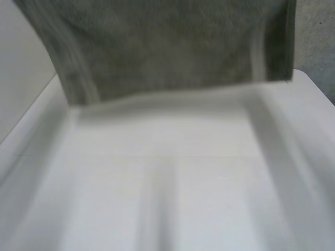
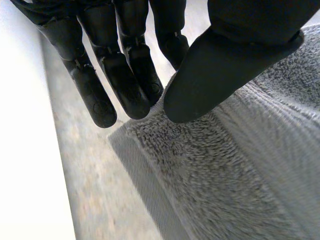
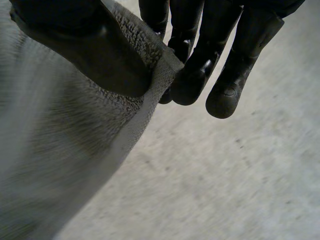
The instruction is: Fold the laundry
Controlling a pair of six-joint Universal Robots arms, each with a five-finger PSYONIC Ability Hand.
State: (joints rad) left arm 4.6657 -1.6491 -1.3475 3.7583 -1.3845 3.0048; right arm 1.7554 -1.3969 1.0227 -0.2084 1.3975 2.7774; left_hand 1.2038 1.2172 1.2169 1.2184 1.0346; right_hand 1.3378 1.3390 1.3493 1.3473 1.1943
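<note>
A grey terry towel (image 1: 172, 52) hangs in the air above the far part of the white table (image 1: 172, 172), its lower edge a little above the tabletop. In the left wrist view my left hand (image 2: 225, 65) pinches a top corner of the towel (image 2: 240, 170) between thumb and fingers. In the right wrist view my right hand (image 3: 100, 55) pinches the other top corner of the towel (image 3: 55, 150), thumb on one face and fingers behind the hem. The towel spreads between the two hands.
The white table is flat, with soft shadows at the left (image 1: 31, 130) and right (image 1: 314, 104). A speckled grey wall stands beyond the table.
</note>
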